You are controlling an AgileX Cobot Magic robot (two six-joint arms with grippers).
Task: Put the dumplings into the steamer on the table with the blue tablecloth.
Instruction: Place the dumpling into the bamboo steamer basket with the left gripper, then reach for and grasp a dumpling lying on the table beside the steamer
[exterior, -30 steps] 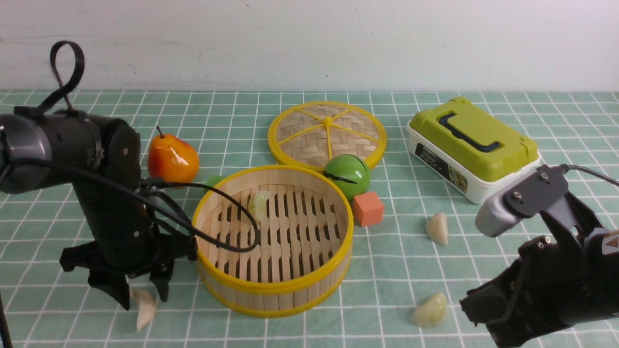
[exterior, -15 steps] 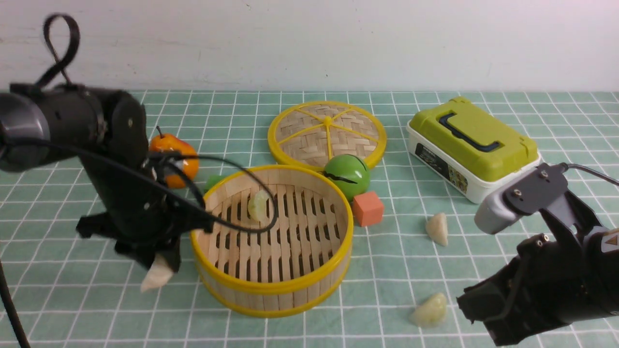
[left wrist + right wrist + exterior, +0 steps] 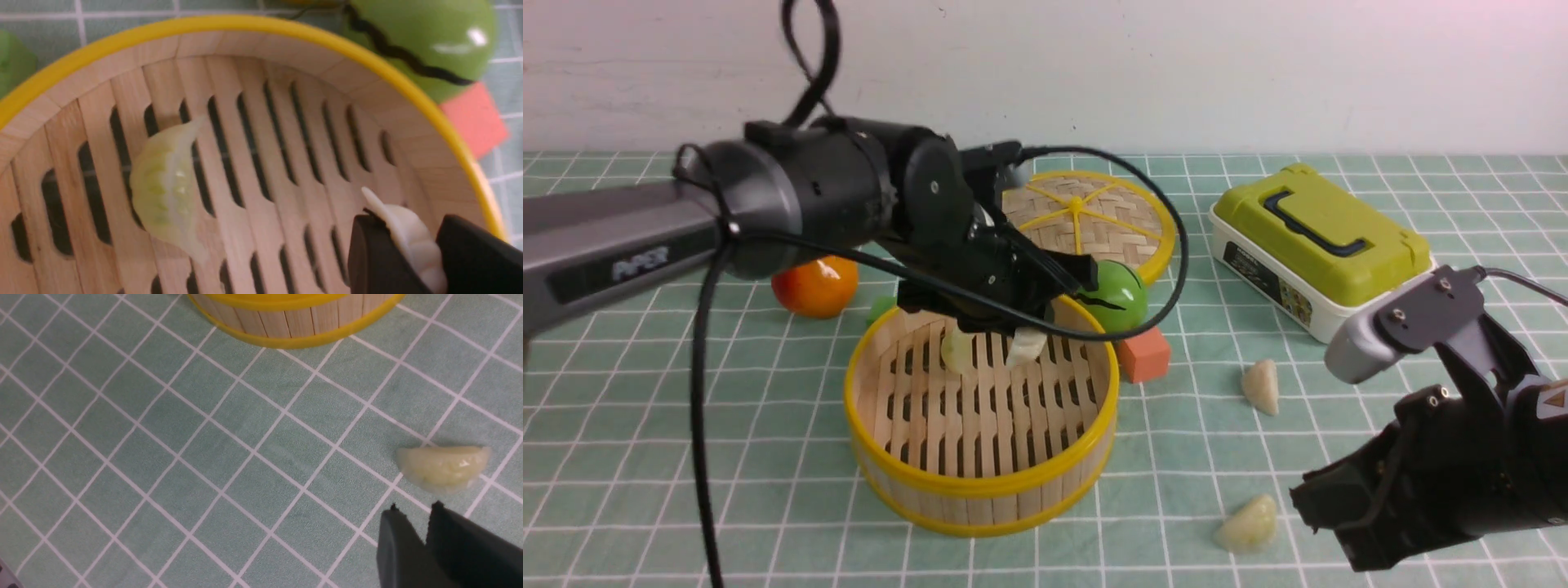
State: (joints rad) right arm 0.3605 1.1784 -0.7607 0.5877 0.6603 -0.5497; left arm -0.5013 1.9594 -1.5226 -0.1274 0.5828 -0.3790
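One dumpling [image 3: 408, 239] pinched by left jaws over steamer [image 3: 980, 490]; right jaws nearly pressed together, empty, near another dumpling [image 3: 443, 467].

The steamer [image 3: 980, 498] stands mid-table [image 3: 645, 408]. In it a first dumpling [image 3: 956, 349] lies at the floor's far edge, and a second dumpling [image 3: 1023, 347] hangs over the floor to the right of the first. From the steamer, the lid [image 3: 1086, 216] lies at 12, the ball [image 3: 1119, 294] just beside the rim at 1, the cube [image 3: 1145, 353] at 2, the lunch box [image 3: 1319, 245] farther out at 2, the pear [image 3: 815, 287] at 10, a third dumpling [image 3: 1262, 386] at 3 and a fourth dumpling [image 3: 1248, 524] at 4.
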